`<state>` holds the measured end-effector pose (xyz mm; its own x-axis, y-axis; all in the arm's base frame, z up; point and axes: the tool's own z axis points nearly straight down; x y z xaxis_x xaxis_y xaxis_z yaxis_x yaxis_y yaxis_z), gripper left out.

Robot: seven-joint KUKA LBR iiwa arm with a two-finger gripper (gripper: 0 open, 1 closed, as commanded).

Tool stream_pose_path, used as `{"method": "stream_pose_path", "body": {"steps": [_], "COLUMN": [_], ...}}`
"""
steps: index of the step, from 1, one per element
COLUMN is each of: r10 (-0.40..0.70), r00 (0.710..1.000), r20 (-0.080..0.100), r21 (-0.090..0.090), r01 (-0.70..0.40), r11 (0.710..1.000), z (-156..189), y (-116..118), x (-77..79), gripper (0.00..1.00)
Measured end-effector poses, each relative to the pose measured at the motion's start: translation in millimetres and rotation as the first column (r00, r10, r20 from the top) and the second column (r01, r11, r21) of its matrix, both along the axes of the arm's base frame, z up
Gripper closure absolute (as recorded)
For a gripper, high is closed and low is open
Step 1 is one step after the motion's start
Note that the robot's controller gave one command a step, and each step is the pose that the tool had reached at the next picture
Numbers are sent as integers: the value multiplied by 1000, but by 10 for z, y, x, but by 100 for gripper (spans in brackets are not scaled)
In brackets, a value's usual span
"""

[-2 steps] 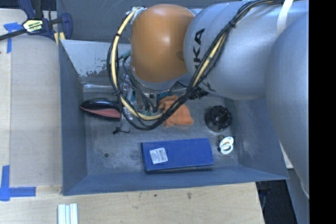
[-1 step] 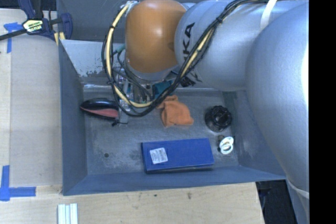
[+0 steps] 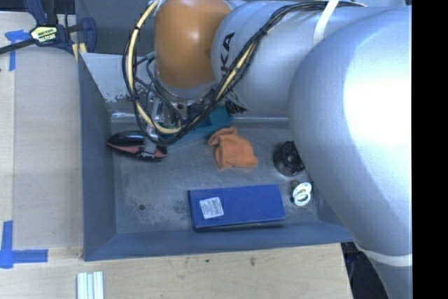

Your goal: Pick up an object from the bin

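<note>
My gripper (image 3: 152, 141) hangs low at the bin's left side, under the arm's wrist. Its tip is right against the right end of a dark red and black elongated thing (image 3: 126, 143) that lies by the left wall. I cannot tell whether that thing is gripped. A crumpled orange cloth (image 3: 232, 149) lies just to the right of the gripper on the bin floor. A teal thing (image 3: 214, 120) peeks out from under the wrist, behind the cloth.
A flat blue box (image 3: 236, 206) with a white label lies along the front wall. A black round thing (image 3: 287, 157) and a small white ring (image 3: 302, 194) sit at the right, close to the arm, which covers the bin's back and right.
</note>
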<state>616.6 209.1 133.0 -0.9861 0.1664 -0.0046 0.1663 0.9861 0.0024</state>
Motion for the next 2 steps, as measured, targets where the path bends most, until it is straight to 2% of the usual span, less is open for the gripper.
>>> {"method": "stream_pose_path", "body": {"steps": [1, 2], "r10": [-171, -132], "r00": [985, 991], "r20": [-3, -1], "r21": [4, -5], "r01": [171, 132], "r11": [985, 991], "z": [-566, -627], "y": [35, 115], "x": [-52, -38], "gripper": [0, 100]}}
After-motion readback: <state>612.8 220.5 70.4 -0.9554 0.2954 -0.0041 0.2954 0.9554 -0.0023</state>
